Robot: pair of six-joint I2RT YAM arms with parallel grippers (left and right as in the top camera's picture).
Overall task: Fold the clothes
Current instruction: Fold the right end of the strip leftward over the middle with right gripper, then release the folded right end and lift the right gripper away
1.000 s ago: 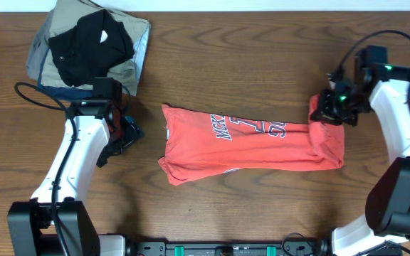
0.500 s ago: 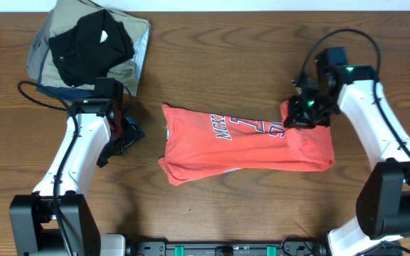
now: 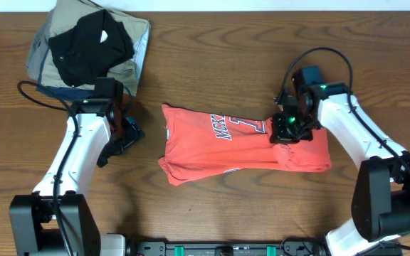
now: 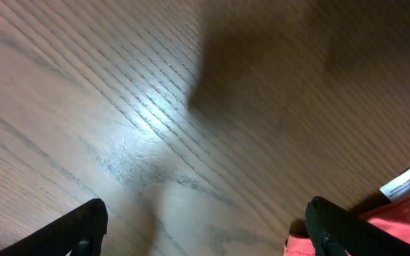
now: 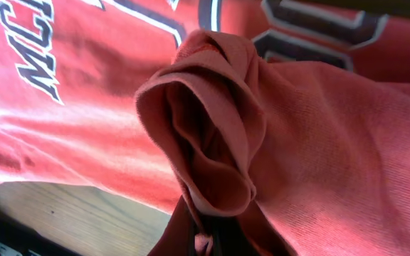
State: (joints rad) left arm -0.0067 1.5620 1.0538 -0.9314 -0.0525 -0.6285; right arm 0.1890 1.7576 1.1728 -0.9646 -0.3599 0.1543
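The coral-red T-shirt [image 3: 226, 146] lies folded lengthwise across the middle of the table, navy-and-white lettering up. My right gripper [image 3: 287, 128] is shut on the shirt's right end and holds a bunched fold of it [image 5: 212, 149] lifted over the lettering. My left gripper [image 3: 125, 132] is open and empty, just left of the shirt's left edge. In the left wrist view both fingertips [image 4: 205, 231] hover over bare wood, with the white neck tag [image 4: 406, 182] and a bit of red cloth at the right edge.
A pile of folded garments [image 3: 87, 46], khaki, light blue and navy with a black one on top, sits at the back left corner. The table's far edge runs along the top of the overhead view.
My right gripper has moved left with the shirt's right end, carrying it from the far right over towards the lettering. The left arm has not moved.
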